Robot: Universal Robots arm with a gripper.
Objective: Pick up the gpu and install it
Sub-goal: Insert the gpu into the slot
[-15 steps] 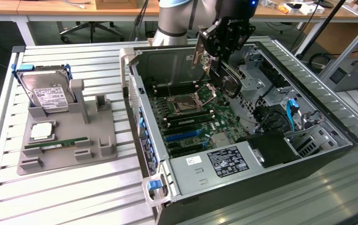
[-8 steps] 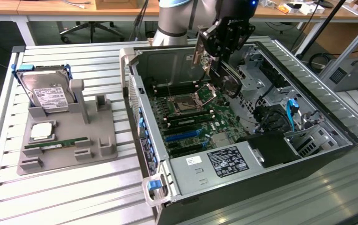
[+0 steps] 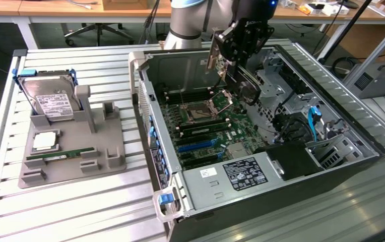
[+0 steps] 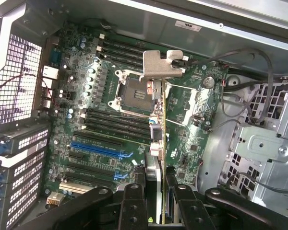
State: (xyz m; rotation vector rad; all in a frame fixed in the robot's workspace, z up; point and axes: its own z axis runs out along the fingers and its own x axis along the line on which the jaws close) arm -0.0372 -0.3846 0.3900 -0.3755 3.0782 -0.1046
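The gpu (image 3: pixel 214 56) hangs edge-down over the open computer case (image 3: pixel 142 91), above the motherboard (image 3: pixel 206 121) near the CPU socket (image 3: pixel 199 112). My gripper (image 3: pixel 225 68) is shut on it from above. In the wrist view the gpu (image 4: pixel 158 120) appears edge-on, its silver bracket (image 4: pixel 159 64) at the far end, and the black fingers (image 4: pixel 134 201) clamp it on both sides. It lies over the motherboard (image 4: pixel 110 120), across the CPU socket (image 4: pixel 134 91) and the RAM slots. The blue expansion slots (image 4: pixel 98 148) lie off to one side of the card, apart from it.
A grey fixture (image 3: pixel 105 151) on the exterior view's left holds a hard drive (image 3: pixel 48 101), a RAM stick (image 3: pixel 61 154) and a small square chip (image 3: pixel 45 141). Inside the case are a power supply (image 3: pixel 246 171), drive cages (image 3: pixel 327 146) and loose cables (image 4: pixel 240 96).
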